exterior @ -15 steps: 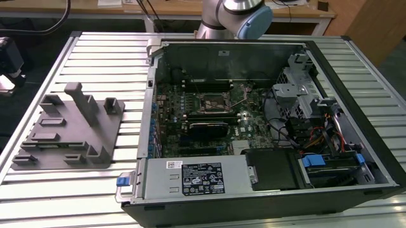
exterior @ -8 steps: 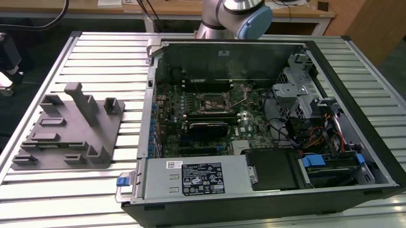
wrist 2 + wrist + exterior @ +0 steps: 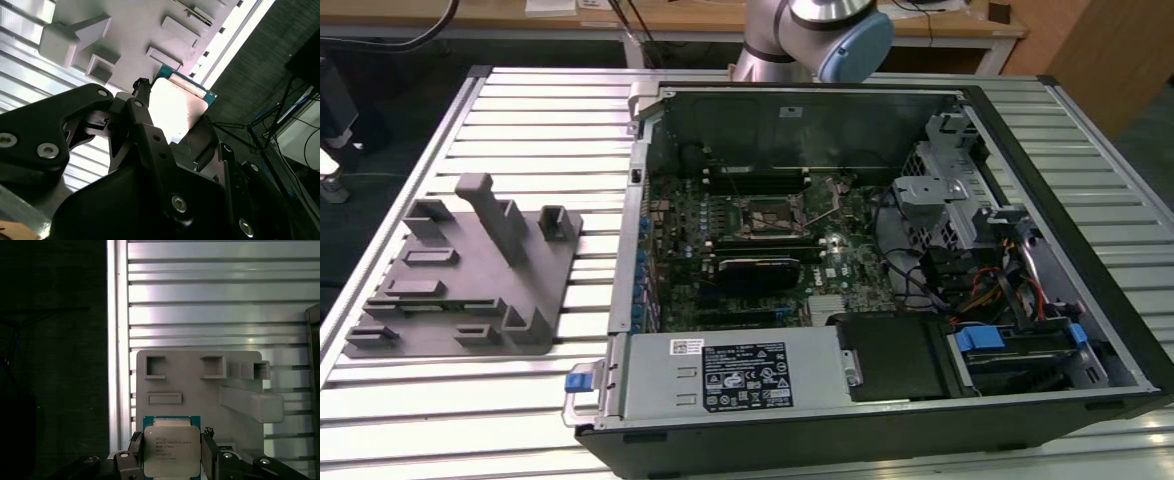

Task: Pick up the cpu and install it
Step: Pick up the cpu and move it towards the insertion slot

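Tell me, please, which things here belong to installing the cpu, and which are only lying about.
Belong to the job: cpu, held in the gripper; socket on the motherboard.
Only lying about: grey tray; power supply; cables; slatted table.

Silver-white lid on cpu (image 3: 171, 450) in both wrist views, teal-green rim, small dark print. Matte black gripper (image 3: 172, 117), silver screw heads. Plain mid-grey fixture (image 3: 467, 270) at the exterior view's left, paler grey-white in the second wrist view. Silver ribbed table (image 3: 520, 110), parallel slat pattern. Black case (image 3: 854, 440) outside, bare grey metal inside. Dark green motherboard (image 3: 707, 270), black socket frame (image 3: 767, 215). Grey power supply (image 3: 654, 385) with black-and-white label. Blue tabs (image 3: 583, 378) at lower corners of case. Red, orange, yellow cables (image 3: 994, 290). Silver arm (image 3: 774, 40), pale blue cap. Dark speckled floor (image 3: 50, 340).
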You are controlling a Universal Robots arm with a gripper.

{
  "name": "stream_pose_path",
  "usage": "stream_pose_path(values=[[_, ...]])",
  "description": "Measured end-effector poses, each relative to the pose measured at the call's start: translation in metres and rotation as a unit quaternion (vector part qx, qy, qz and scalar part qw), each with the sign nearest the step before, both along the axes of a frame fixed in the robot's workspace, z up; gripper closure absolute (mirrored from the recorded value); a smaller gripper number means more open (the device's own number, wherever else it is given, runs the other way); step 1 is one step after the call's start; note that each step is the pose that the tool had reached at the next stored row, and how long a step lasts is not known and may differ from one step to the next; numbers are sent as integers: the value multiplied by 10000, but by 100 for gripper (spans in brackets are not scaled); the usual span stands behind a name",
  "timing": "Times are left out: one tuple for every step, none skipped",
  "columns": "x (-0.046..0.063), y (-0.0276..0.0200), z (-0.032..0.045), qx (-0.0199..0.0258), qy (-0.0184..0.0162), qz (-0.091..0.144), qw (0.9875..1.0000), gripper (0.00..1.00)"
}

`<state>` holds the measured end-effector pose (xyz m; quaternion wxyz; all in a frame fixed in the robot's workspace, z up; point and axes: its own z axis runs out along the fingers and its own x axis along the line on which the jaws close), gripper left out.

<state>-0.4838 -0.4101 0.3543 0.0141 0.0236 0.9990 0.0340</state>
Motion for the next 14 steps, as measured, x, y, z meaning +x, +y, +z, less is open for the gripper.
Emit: stream_pose_path(values=[[0, 0, 12, 0, 0, 0, 10000, 46], [0, 1, 24, 0, 1, 0, 10000, 46], [0, 1, 34, 0, 0, 0, 10000, 46], [0, 1, 44, 0, 0, 0, 10000, 46], [0, 2, 52, 0, 0, 0, 10000, 46], [0, 2, 60, 0, 0, 0, 10000, 46], [0, 2, 69, 0, 0, 0, 10000, 46], [0, 3, 79, 0, 0, 0, 10000, 46], [0, 3, 88, 0, 0, 0, 10000, 46], [0, 3, 97, 0, 1, 0, 10000, 46], [0, 3, 103, 0, 0, 0, 10000, 46], [0, 3, 107, 0, 0, 0, 10000, 46], [0, 3, 113, 0, 0, 0, 10000, 46], [0, 4, 122, 0, 1, 0, 10000, 46]])
